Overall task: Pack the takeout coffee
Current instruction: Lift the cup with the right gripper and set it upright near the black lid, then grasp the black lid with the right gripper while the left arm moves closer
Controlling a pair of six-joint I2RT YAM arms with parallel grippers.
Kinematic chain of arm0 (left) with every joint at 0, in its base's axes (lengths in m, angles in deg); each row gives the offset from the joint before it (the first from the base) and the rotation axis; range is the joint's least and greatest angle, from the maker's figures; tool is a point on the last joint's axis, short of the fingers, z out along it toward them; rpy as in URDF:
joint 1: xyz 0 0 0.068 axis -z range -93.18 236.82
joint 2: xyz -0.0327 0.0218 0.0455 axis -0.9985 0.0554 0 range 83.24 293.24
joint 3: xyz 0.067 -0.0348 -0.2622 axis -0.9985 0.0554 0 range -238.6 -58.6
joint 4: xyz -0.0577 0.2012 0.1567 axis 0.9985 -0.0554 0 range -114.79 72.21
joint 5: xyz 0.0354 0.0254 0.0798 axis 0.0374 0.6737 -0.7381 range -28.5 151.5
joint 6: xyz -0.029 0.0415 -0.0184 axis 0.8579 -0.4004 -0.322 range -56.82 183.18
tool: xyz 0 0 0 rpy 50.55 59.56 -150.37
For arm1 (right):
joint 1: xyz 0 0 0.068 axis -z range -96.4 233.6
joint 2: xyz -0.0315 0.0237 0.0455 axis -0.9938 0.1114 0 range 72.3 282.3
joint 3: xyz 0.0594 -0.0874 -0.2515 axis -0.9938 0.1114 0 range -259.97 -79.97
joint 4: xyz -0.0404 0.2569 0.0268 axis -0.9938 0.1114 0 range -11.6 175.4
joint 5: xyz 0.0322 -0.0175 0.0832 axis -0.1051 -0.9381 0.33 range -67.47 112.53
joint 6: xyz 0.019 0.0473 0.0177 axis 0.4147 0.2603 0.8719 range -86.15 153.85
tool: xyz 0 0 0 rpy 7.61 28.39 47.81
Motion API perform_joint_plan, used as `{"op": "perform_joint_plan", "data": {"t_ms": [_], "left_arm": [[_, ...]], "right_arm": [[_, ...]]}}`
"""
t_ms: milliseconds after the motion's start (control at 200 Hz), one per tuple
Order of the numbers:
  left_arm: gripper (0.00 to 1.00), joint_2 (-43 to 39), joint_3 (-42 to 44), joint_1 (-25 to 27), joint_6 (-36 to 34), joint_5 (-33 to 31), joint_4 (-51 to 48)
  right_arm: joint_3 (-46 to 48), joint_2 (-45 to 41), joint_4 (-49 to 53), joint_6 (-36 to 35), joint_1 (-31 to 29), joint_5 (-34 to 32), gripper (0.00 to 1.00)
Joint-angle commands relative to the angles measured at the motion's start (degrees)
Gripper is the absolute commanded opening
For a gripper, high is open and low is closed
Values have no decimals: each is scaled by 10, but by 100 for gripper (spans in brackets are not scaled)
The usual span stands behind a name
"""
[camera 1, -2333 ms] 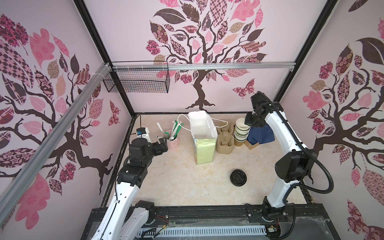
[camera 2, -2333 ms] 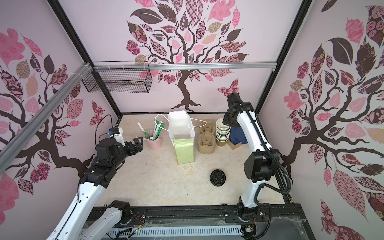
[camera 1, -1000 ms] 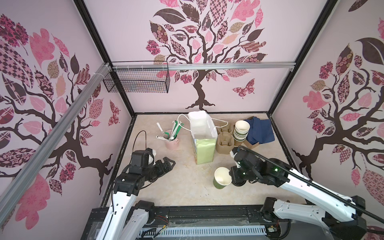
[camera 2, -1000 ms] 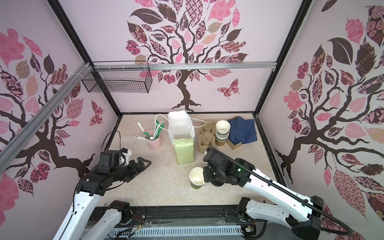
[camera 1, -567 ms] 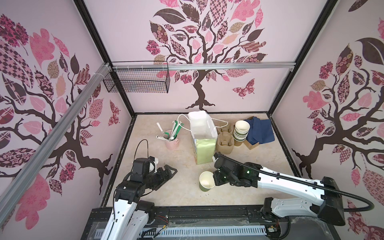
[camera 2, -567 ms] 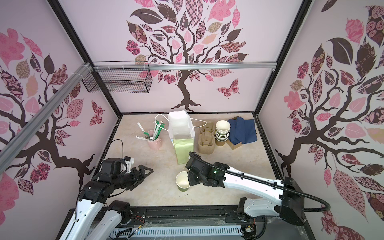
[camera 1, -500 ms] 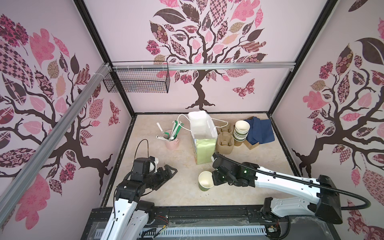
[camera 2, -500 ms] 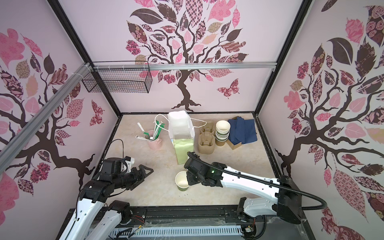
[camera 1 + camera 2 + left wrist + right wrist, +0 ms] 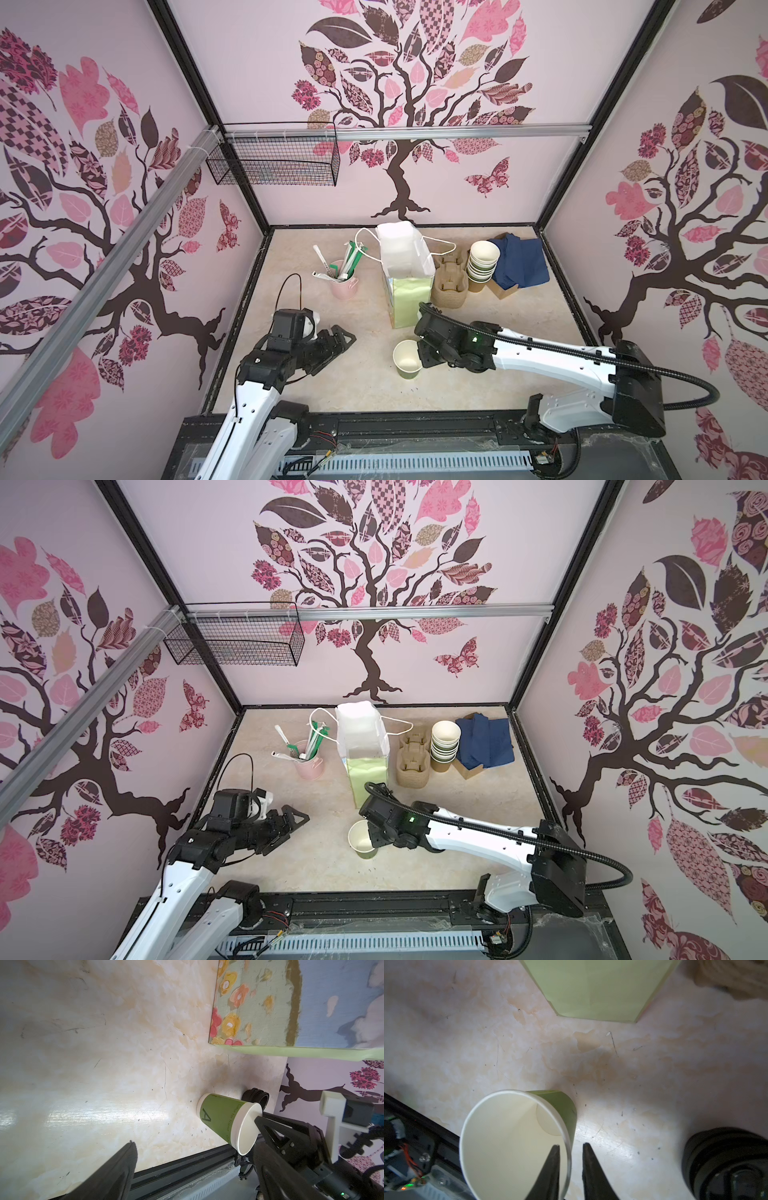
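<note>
2 white arms [image 9: 552,356], black joints [image 9: 635,386]

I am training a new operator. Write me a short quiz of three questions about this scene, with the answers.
1. True or false: the green cup carries a lid.
2. Which stands nearest to the green cup? A) pink mug B) paper bag C) blue cloth
3. Fill in: one finger of the right gripper is ____ the cup, the other is outside.
Key: 1 false; the black lid lies beside it, apart. 2 B. 3 inside.
</note>
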Motion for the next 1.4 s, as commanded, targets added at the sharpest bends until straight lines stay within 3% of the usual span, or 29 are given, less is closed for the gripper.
{"op": "perform_joint_plan", "data": {"t_ms": [0, 105, 265, 445, 545, 595, 780, 945, 1161, 1396], "left_arm": [[92, 1, -6, 3, -16, -1, 13], [92, 7, -9, 3, -16, 3, 15], [92, 12, -24, 7, -31, 6, 18], [92, 24, -37, 52, -38, -4, 47], [92, 43, -33, 111, -18, -39, 79], [92, 53, -25, 139, 2, -50, 106], [92, 84, -21, 203, 38, -101, 146], [91, 83, -19, 206, 50, -113, 153], [91, 78, -16, 206, 52, -120, 149], [91, 85, -20, 206, 50, -121, 154]], "right_arm": [[-33, -19, 23, 9, -4, -15, 36], [-54, -57, 52, 19, -4, -26, 49], [-51, -141, 163, 67, 16, -90, 55], [46, -245, 247, 75, 190, -35, 56], [90, -249, 236, 11, 308, 40, 64], [102, -242, 227, -12, 339, 59, 65], [136, -218, 176, -8, 343, 67, 64], [134, -189, 196, 44, 343, 23, 54], [198, -203, 158, 100, 343, 95, 49], [208, -197, 147, 109, 343, 82, 39]]}}
